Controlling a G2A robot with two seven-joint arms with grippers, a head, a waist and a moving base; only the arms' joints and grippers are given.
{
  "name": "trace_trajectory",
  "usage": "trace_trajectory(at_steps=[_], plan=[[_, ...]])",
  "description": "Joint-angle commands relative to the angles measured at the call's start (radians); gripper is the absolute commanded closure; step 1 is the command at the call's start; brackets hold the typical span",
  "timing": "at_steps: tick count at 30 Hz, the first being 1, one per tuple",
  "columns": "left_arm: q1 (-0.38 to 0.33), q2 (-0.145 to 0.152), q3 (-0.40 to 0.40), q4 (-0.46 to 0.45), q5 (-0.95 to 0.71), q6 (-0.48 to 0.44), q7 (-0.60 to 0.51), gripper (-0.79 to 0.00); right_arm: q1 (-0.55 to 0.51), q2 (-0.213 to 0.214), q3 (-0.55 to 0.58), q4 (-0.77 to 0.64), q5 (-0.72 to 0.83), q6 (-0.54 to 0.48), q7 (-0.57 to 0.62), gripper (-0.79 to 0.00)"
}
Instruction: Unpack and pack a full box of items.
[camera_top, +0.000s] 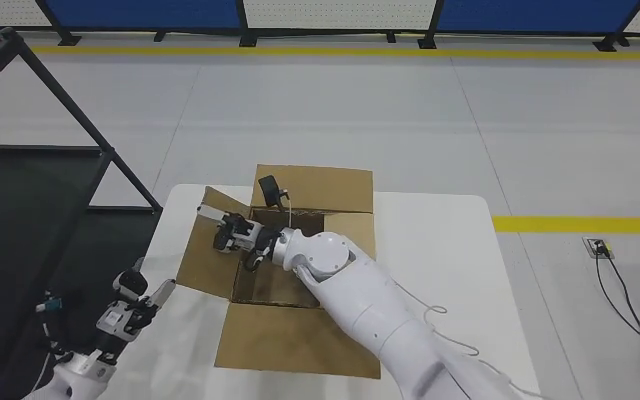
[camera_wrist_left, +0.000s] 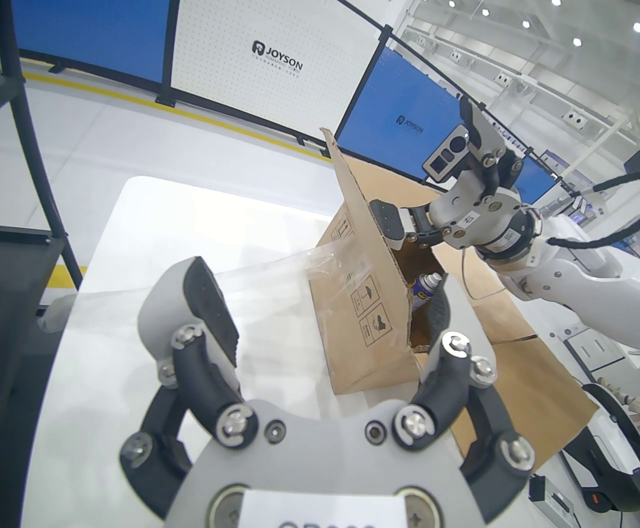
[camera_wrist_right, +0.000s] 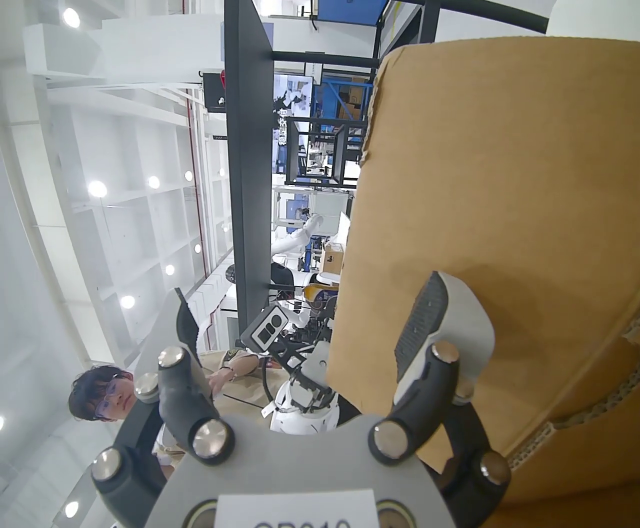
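Your right gripper (camera_top: 230, 236) stands wide, jaws astride the left flap (camera_top: 203, 258) of the box (camera_top: 318, 186); your left gripper (camera_top: 147, 287) hangs wide at the white table's (camera_top: 440, 235) left edge. The brown cardboard box, flaps spread, sits mid-table toward the far edge, pale floor (camera_top: 400, 105) and a yellow line (camera_top: 300, 50) beyond.

This is a large robotics test hall, closer to a factory floor than an office. The pale polished floor (camera_top: 400, 110) carries a yellow line (camera_top: 300, 50) running along a fence of blue panels (camera_top: 140, 12) and white perforated panels (camera_wrist_left: 260, 65) (the two colours alternate). High overhead, ceiling lights (camera_wrist_left: 525, 24) dot white trusses. A tall black metal frame (camera_wrist_right: 247, 150) stands in the room, and another white robot (camera_wrist_right: 292, 240) shows far behind it.
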Motion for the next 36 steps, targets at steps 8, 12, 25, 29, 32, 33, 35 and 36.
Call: trace_trajectory(at_steps=[8,12,25,29,32,33,35,36], plan=[[-0.061,0.002,0.041,0.066,0.042,0.025,-0.029,-0.785,0.008,-0.004,0.031,0.026,0.003,-0.057,0.078,-0.785],[-0.067,0.002,0.047,0.083,0.049,0.027,-0.023,-0.785,0.01,0.005,0.054,0.021,0.006,-0.116,0.1,-0.785],[-0.07,0.004,0.056,0.152,0.09,-0.005,0.011,-0.785,-0.013,0.093,0.155,-0.01,-0.048,-0.232,0.128,-0.785],[-0.085,0.004,0.063,0.167,0.091,0.003,0.005,-0.785,-0.04,0.126,0.183,-0.054,-0.089,-0.244,0.131,-0.785],[-0.097,0.005,0.075,0.178,0.098,0.013,-0.004,-0.785,-0.069,0.151,0.206,-0.106,-0.12,-0.247,0.124,-0.785],[-0.1,0.005,0.079,0.182,0.102,0.017,-0.009,-0.785,-0.08,0.16,0.215,-0.126,-0.131,-0.245,0.121,-0.785],[-0.105,0.005,0.089,0.188,0.109,0.019,-0.019,-0.785,-0.103,0.178,0.234,-0.168,-0.156,-0.239,0.116,-0.785],[-0.107,0.005,0.094,0.189,0.113,0.019,-0.021,-0.785,-0.115,0.188,0.245,-0.189,-0.171,-0.233,0.112,-0.785]])
